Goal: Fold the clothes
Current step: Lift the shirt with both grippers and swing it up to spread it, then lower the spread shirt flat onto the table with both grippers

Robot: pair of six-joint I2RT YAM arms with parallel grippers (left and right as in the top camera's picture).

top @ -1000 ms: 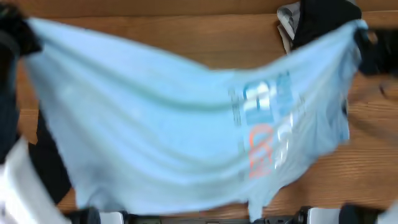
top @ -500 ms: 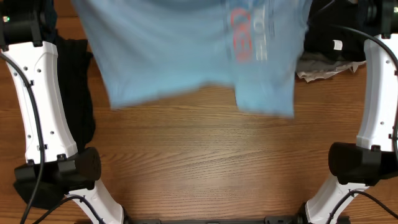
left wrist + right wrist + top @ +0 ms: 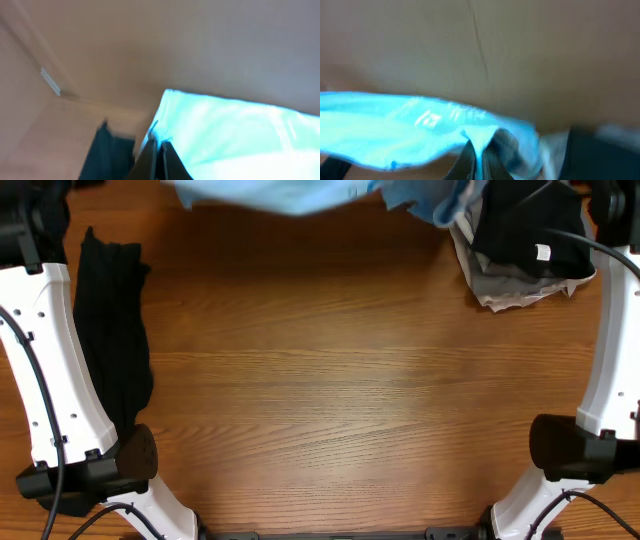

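Observation:
The light blue T-shirt [image 3: 300, 192] shows only as a strip along the top edge of the overhead view; the rest is out of frame. Both grippers are outside the overhead view. In the left wrist view my left gripper [image 3: 161, 152] is shut on an edge of the T-shirt [image 3: 235, 130]. In the right wrist view my right gripper [image 3: 479, 155] is shut on a pinch of the T-shirt [image 3: 395, 132]. A long black garment [image 3: 110, 330] lies flat along the table's left side, next to the left arm.
A pile of black and grey clothes [image 3: 525, 245] lies at the back right of the wooden table [image 3: 340, 400]. The white arm links stand at the left edge [image 3: 50, 360] and the right edge [image 3: 610, 330].
The T-shirt, held spread over the table a second ago, has been carried toward the far edge and is now mostly out of the overhead view. The tabletop is uncovered.

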